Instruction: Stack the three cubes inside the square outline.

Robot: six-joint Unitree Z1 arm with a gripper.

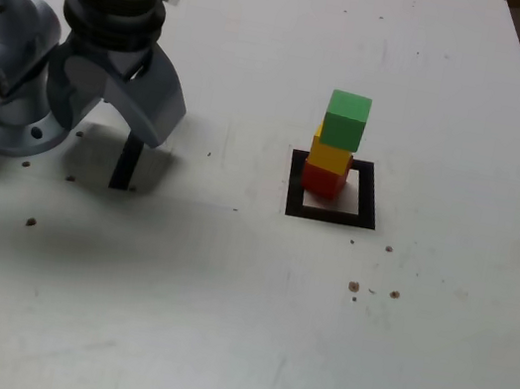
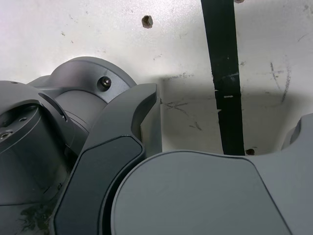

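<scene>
Exterior view: three solid-coloured, flat-faced cubes are stacked in a slightly uneven column, with the red cube (image 1: 323, 180) at the bottom, the yellow cube (image 1: 329, 156) on it and the green cube (image 1: 345, 121) on top. The red cube is set inside the square outline (image 1: 368, 195), a frame of thin black tape by which a patch of white surface is bordered. Around it the pale, smooth table (image 1: 221, 299) is spread, marked by small brown, rough-edged pits and faint scuffs. Well apart from the stack, toward the exterior view's left, the grey hand (image 1: 130, 101) is held above the table, its broad, curved, smooth-shelled jaws spread wide and nothing gripped between them. Near it a single straight strip of black tape (image 1: 126, 163) is laid, partly shaded. In the wrist view, thin pale scratches can be made out on the strip, and beside the hand the rounded grey metal arm base (image 2: 93, 83) is seen, fitted with a recessed bolt.
</scene>
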